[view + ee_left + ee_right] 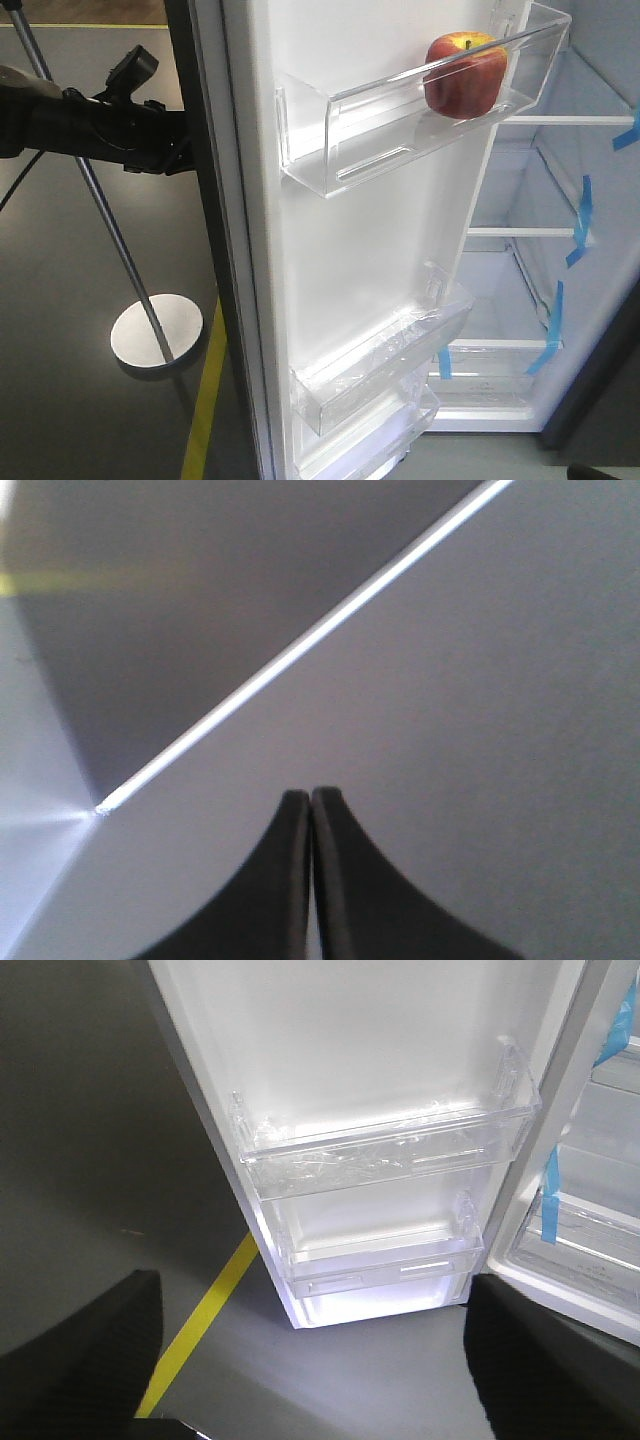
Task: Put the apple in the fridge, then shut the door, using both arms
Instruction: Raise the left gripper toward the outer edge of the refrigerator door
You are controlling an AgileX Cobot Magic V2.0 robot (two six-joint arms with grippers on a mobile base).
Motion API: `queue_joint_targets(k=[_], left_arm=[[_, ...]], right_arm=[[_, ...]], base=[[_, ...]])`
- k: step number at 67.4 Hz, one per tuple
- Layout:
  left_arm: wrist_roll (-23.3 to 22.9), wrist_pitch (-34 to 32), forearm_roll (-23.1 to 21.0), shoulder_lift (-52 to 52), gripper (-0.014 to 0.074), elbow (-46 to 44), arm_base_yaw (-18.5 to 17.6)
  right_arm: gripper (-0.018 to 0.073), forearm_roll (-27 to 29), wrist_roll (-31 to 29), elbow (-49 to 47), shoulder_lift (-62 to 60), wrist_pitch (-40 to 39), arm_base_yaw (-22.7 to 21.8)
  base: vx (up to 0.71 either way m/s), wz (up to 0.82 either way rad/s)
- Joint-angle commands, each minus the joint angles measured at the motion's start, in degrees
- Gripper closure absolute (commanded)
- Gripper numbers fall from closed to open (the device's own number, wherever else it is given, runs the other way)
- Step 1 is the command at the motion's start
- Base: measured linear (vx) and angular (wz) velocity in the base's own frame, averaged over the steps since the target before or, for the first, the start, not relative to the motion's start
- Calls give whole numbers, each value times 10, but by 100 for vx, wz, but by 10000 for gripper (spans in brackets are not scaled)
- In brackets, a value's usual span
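The red apple (pixel 465 75) with a yellow top sits in the top clear bin (pixel 400 120) on the white inside of the open door (pixel 340 260). To the right, the fridge (pixel 520 290) shows white shelves. My left arm (pixel 100 125) reaches to the door's dark outer edge. In the left wrist view my left gripper (pixel 310 796) is shut and empty, its tips right at the flat grey outside of the door (pixel 480 680). My right gripper (pixel 315 1295) is open and holds nothing, low in front of the lower door bins (pixel 380 1155).
A thin metal pole on a round white base (pixel 157 333) stands on the dark floor left of the door. A yellow floor line (pixel 205 410) runs beside the door's foot. Blue tape strips (pixel 583 215) mark the fridge shelves.
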Motion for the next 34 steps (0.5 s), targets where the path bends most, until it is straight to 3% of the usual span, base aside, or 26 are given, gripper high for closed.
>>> queue_joint_targets(k=[1,23,34], left_arm=[[3,18,-39,-30,603,-20,-14],[29,76,-82,-31,603,-20,-33],[33,80,-97,-31,603,-20,-61]], right_arm=[[-28,6,-3,-14,3,-31,0],[-28,6,-3,-14,3,-31,0],[-28,6,-3,-14,3,-31,0]], base=[[0,0],[0,0],[0,0]])
